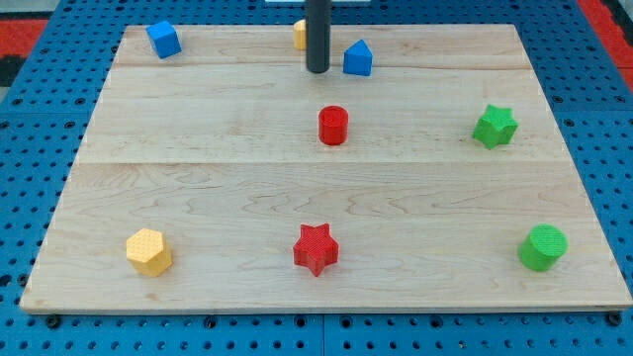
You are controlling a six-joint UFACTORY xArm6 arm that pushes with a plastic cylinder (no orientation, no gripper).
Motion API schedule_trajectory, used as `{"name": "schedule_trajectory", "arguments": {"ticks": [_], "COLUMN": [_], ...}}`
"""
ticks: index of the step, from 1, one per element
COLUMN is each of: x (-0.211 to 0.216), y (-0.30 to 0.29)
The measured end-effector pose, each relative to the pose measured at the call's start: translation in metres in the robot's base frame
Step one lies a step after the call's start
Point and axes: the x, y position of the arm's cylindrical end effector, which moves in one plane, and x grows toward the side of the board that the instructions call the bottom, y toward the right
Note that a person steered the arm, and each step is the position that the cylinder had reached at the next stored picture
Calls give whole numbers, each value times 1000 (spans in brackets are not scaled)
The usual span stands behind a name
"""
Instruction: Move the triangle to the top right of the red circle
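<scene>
The red circle (333, 126) stands near the middle of the wooden board (198, 188), slightly toward the view's top. A blue triangle block (358, 58) sits above it and a little to the right, near the top edge. My tip (316, 70) rests on the board just left of the blue triangle, with a small gap between them, and above-left of the red circle. The rod partly hides a yellow block (300, 35) behind it at the top edge.
A blue cube (163, 40) is at the top left. A green star (495, 127) is at the right. A green cylinder (543, 247) is at the bottom right. A red star (316, 248) is at the bottom centre, a yellow hexagon (149, 251) at the bottom left.
</scene>
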Motion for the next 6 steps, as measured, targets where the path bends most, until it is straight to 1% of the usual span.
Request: {"name": "schedule_trajectory", "arguments": {"ticks": [1, 2, 3, 4, 5, 6], "x": [-40, -83, -68, -19, -16, -82], "y": [-4, 43, 63, 67, 69, 80]}}
